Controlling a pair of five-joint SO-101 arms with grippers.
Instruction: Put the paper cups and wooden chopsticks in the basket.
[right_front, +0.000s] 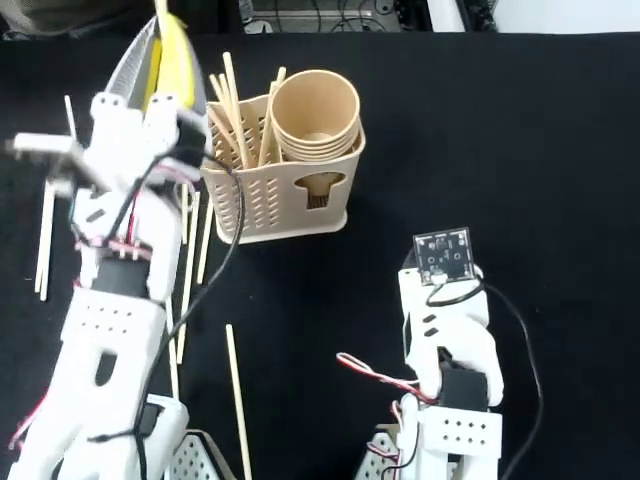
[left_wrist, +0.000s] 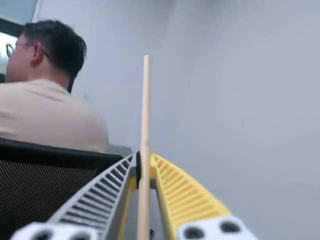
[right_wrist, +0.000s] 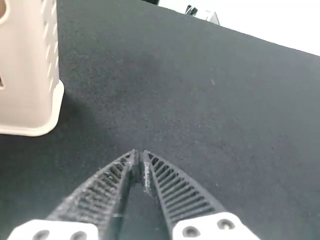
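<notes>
The left gripper (left_wrist: 144, 161) pinches a pale wooden chopstick (left_wrist: 146, 110), with the beige slotted plastic basket (right_front: 262, 205) just beside it. The right gripper (right_wrist: 138, 156) rests closed and empty. With so much of its length beyond the tips, the stick could swing and miss the basket.

The right claw (right_wrist: 137, 161), black and ribbed, sits closed tip to tip in the foreground at mid-frame, over the black worktop (right_wrist: 200, 90). A beige slotted basket (right_wrist: 30, 75) stands on the worktop at the frame's edge, apart from the claw.
</notes>
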